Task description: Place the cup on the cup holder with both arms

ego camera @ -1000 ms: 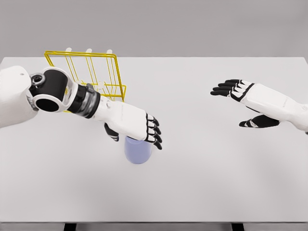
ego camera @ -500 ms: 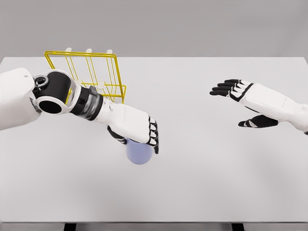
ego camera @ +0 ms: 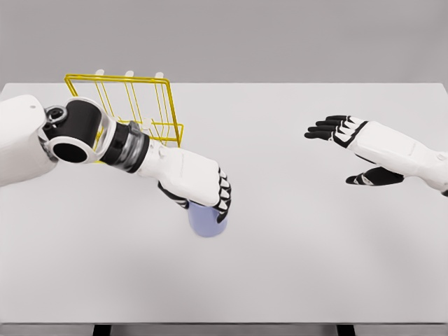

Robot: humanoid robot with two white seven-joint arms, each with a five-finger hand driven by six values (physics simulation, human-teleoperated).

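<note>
A pale blue cup (ego camera: pixel 204 221) stands on the white table (ego camera: pixel 294 252), left of the middle. My left hand (ego camera: pixel 199 187) covers its top, fingers and thumb curled down around its sides. Only the cup's lower half shows below the hand. The yellow wire cup holder (ego camera: pixel 133 105) stands at the back left, partly behind my left forearm. My right hand (ego camera: pixel 350 143) hovers over the right side of the table, fingers spread and empty, far from the cup.
The holder's wire prongs point up at the table's far edge. The table's front edge runs along the bottom of the view, with dark legs below it.
My left hand has closed down on the cup, fingers curling around it, and cup and hand have shifted slightly right. The right hand has barely moved.
</note>
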